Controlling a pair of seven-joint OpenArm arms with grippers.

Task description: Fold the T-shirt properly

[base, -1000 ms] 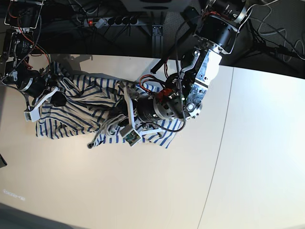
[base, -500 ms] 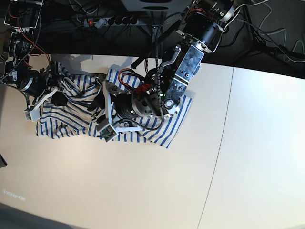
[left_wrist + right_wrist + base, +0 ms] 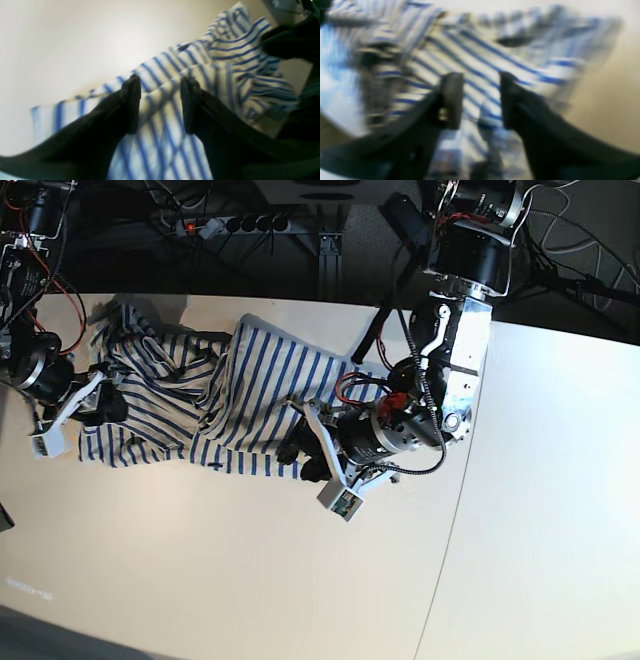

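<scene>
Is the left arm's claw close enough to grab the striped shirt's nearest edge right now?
Not yet. The left gripper hovers part open well above the T-shirt, striped cloth showing between its fingers, and nothing stands in between.

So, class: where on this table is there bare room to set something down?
Bare table runs along the near side below the T-shirt, and right of the seam beyond the left gripper. The far left is crowded: shirt, right gripper.

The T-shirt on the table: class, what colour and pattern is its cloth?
The T-shirt is white with thin blue stripes all over, clearest in the base view.
</scene>
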